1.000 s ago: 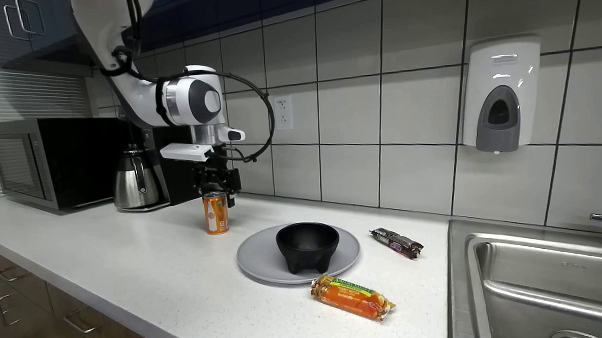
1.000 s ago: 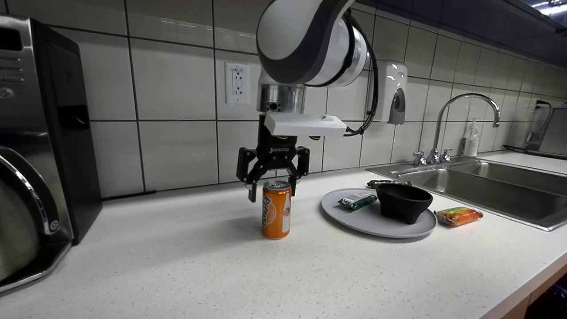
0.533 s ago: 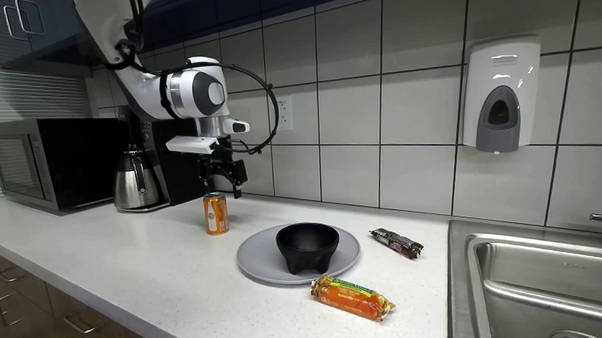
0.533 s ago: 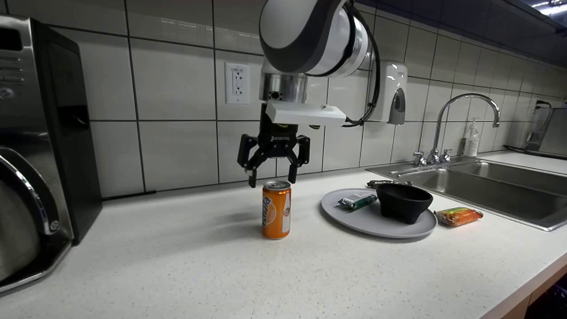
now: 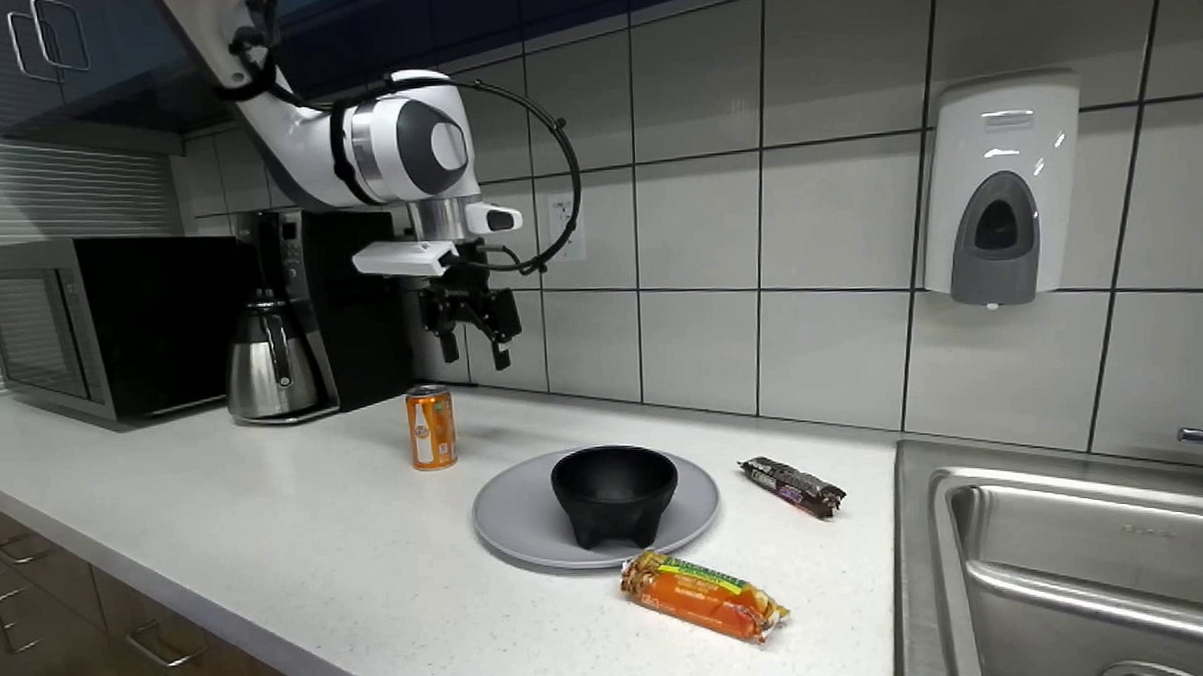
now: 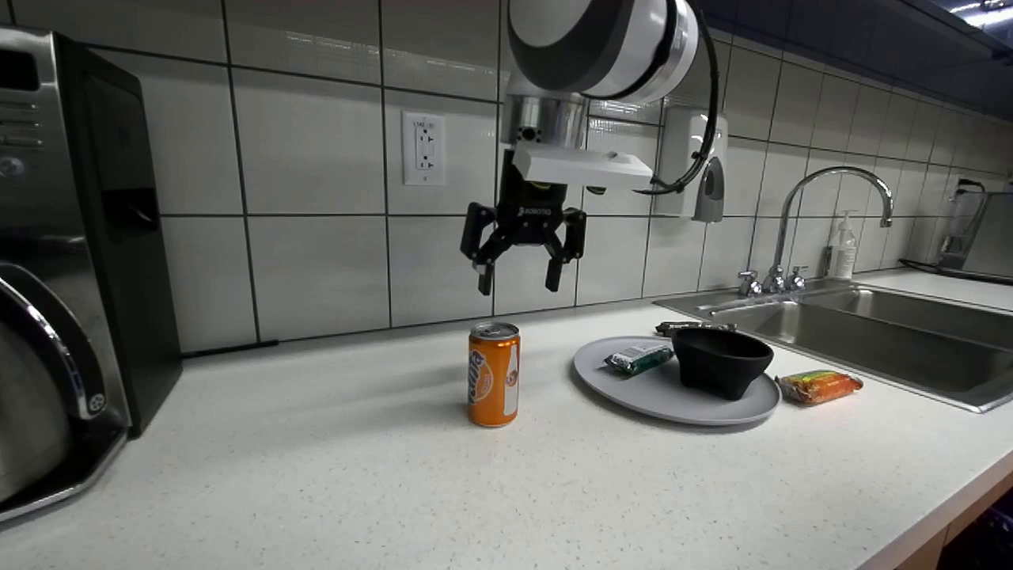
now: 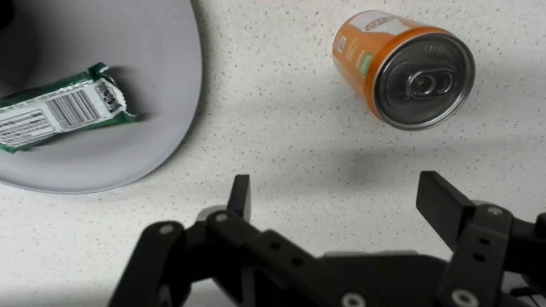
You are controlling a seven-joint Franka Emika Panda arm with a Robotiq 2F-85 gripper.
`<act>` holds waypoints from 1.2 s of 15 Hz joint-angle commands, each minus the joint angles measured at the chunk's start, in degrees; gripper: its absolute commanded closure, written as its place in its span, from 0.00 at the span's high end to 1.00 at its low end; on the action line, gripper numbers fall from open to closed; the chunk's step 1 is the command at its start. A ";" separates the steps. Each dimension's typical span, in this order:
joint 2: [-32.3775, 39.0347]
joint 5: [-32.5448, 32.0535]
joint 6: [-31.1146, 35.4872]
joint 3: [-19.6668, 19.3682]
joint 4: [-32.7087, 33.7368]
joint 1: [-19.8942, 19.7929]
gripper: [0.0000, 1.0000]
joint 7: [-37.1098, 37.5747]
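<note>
My gripper (image 5: 476, 354) is open and empty above the counter, close to the tiled wall; it also shows in an exterior view (image 6: 518, 285) and the wrist view (image 7: 335, 187). The nearest thing is an upright orange soda can (image 6: 494, 376), lower than the fingertips and apart from them. The can (image 7: 362, 64) shows its lid and side in the wrist view. A grey plate (image 5: 523, 511) bears a black footed bowl (image 5: 615, 498) and a green-and-white wrapped bar (image 6: 639, 358). In the wrist view the bar (image 7: 64, 106) lies on the plate's left part.
An orange wrapped bar (image 5: 704, 597) lies in front of the plate, and a dark wrapped bar (image 5: 793, 485) lies near the sink (image 5: 930, 567). A coffee maker with a steel carafe (image 5: 270, 360) and a microwave (image 5: 161, 323) stand at the far end. A soap dispenser (image 5: 1001, 184) hangs on the wall.
My gripper has risen from beside the can's top and moved to the right in both exterior views, staying open. The can and the other things have not moved.
</note>
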 commanded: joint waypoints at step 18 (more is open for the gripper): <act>-13.65 -2.80 1.05 -2.64 -19.78 -5.38 1.00 6.13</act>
